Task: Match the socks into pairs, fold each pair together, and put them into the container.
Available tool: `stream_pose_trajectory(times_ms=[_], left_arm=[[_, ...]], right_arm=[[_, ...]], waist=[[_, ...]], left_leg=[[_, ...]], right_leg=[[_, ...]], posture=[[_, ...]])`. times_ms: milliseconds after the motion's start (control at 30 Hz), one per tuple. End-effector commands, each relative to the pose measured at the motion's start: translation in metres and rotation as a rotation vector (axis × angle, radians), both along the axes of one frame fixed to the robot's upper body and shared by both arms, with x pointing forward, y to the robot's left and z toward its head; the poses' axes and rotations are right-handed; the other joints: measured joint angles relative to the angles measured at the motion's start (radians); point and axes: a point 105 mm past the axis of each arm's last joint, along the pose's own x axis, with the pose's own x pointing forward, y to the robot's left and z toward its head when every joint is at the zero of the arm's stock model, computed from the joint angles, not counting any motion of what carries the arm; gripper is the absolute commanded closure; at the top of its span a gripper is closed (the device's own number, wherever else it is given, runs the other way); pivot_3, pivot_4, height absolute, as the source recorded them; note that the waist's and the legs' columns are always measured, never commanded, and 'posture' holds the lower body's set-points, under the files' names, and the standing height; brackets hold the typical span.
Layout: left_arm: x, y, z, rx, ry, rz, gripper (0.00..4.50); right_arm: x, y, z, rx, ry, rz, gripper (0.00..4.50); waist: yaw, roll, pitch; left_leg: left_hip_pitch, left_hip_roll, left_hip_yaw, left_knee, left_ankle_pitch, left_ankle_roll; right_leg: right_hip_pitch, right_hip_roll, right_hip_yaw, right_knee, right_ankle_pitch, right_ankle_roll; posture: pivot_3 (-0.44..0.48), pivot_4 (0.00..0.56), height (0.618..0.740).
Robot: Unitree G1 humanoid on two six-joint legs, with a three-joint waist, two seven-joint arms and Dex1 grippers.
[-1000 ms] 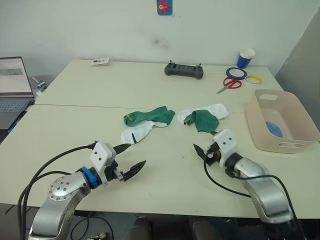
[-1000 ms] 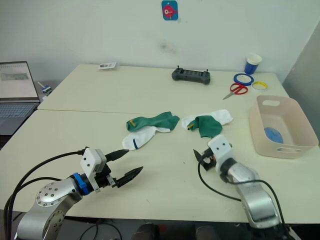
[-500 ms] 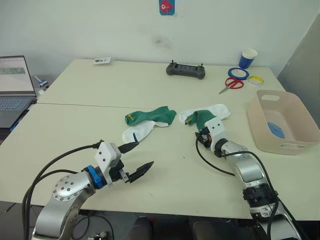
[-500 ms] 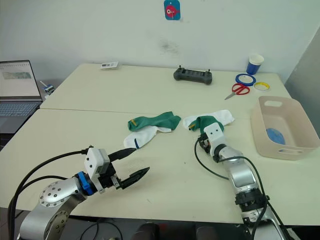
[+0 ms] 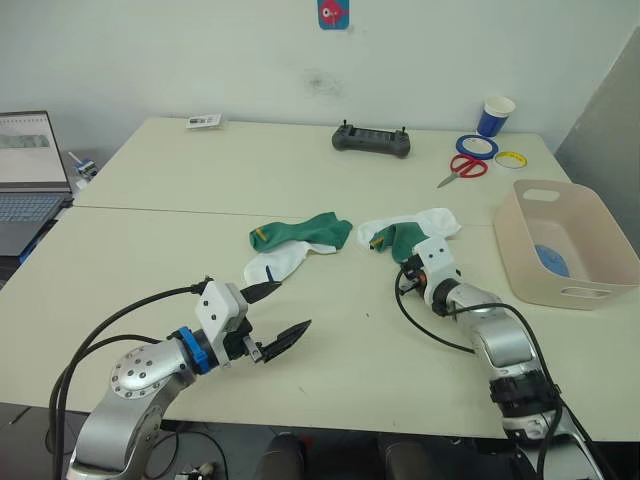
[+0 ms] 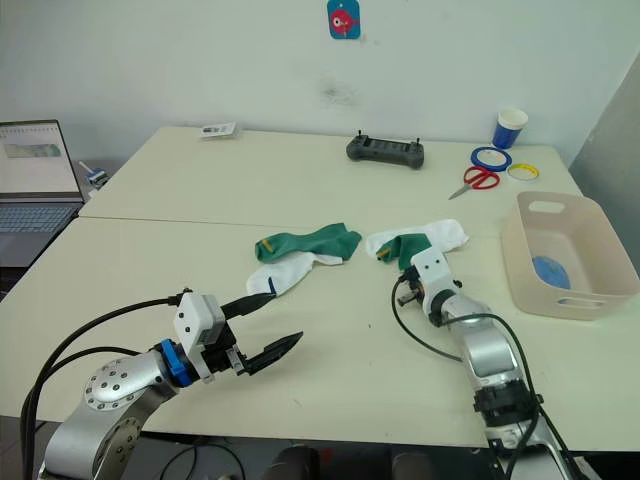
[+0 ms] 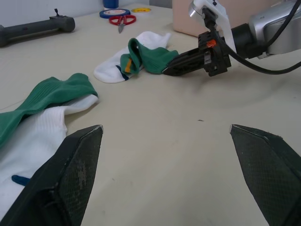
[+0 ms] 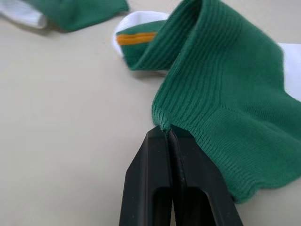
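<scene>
Pinching green sock (image 8: 221, 89) edge | right pincer (image 8: 168, 134) closed | left pincer (image 7: 164, 136) spread wide

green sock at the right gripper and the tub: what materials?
Green sock: ribbed knit fabric, matte; fine ribs and a stitched edge show where the right gripper pinches it. Tub: looks like moulded plastic, smooth pale beige, rounded corners, cut-out handle slots.

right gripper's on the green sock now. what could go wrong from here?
1. The right gripper pinches only the green sock's very edge; it may slip out on lifting.
2. That sock lies on a white sock, which might drag along.
3. The left gripper hangs open, away from both piles, so nothing steadies them.
</scene>
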Motion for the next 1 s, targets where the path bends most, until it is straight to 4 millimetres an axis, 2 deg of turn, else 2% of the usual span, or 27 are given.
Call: stream_pose_trajectory(times_ms=[33, 167, 300, 400, 500, 633, 733, 867, 1000], left_arm=[[0.001, -0.003, 0.008, 0.02, -0.041, -0.023, 0.0], [0.005, -0.004, 0.009, 0.025, -0.038, -0.041, 0.0], [0.009, -0.006, 0.007, 0.038, -0.035, -0.073, 0.0], [0.013, -0.008, 0.001, 0.075, -0.015, -0.125, 0.0], [0.021, -0.011, -0.006, 0.126, -0.02, -0.179, 0.0], [0.032, -0.019, -0.02, 0.217, -0.049, -0.265, 0.0], [0.051, -0.027, -0.025, 0.187, -0.003, -0.239, 0.0], [0.07, -0.048, -0.017, 0.073, 0.063, -0.215, 0.0], [0.083, -0.072, -0.017, 0.079, 0.079, -0.219, 0.0]], right_arm=[[-0.023, 0.015, 0.022, -0.032, -0.059, 0.142, 4.47], [-0.066, 0.018, 0.016, -0.116, -0.021, 0.296, 4.47], [-0.122, 0.017, 0.005, -0.196, 0.077, 0.47, 4.47], [-0.149, 0.015, 0.003, -0.204, 0.136, 0.528, 4.47], [-0.157, 0.012, 0.006, -0.199, 0.153, 0.529, 4.47], [-0.154, 0.005, 0.012, -0.2, 0.141, 0.496, 4.47], [-0.154, 0.0, 0.011, -0.235, 0.141, 0.496, 4.47], [-0.157, -0.003, 0.008, -0.28, 0.137, 0.51, 4.47], [-0.159, -0.001, 0.003, -0.284, 0.135, 0.514, 4.47]], waist=[[-0.001, 0.0, 0.0], [0.001, 0.0, 0.0], [0.002, 0.0, 0.0], [-0.001, 0.0, 0.0], [-0.004, 0.0, 0.0], [-0.001, 0.0, 0.0], [0.001, -0.001, 0.0], [0.004, -0.002, 0.001], [0.003, -0.003, 0.001]], left_leg=[[0.0, 0.0, 0.0, 0.0, 0.0, 0.0], [0.0, 0.0, -0.001, -0.001, 0.0, 0.0], [0.0, 0.0, -0.001, -0.001, 0.0, 0.0], [0.0, 0.0, 0.0, -0.001, 0.0, 0.0], [0.002, 0.0, 0.0, -0.001, 0.0, 0.0], [0.001, -0.001, 0.0, 0.0, 0.0, 0.0], [0.0, -0.001, 0.001, 0.0, 0.0, 0.0], [-0.001, -0.001, -0.001, 0.0, 0.0, 0.0], [-0.001, -0.001, -0.001, 0.0, 0.0, 0.0]], right_leg=[[0.0, 0.0, 0.0, 0.0, 0.0, 0.001], [0.0, 0.0, 0.0, -0.001, -0.001, 0.001], [0.0, 0.0, -0.001, -0.001, -0.002, 0.002], [0.001, 0.0, -0.001, -0.001, -0.002, 0.002], [0.001, 0.0, 0.0, 0.0, -0.001, 0.002], [0.001, 0.0, 0.0, -0.001, -0.001, 0.003], [0.001, 0.0, 0.0, -0.002, -0.001, 0.003], [0.001, 0.0, -0.001, -0.002, -0.002, 0.003], [0.001, 0.0, -0.002, -0.002, -0.002, 0.003]], posture=[[0.0, 0.15, 0.74], [0.0, 0.15, 0.74], [0.0, 0.15, 0.74], [0.0, 0.15, 0.74], [0.0, 0.15, 0.74], [0.0, 0.15, 0.74], [0.0, 0.15, 0.74], [0.0, 0.15, 0.74], [0.0, 0.15, 0.74]])
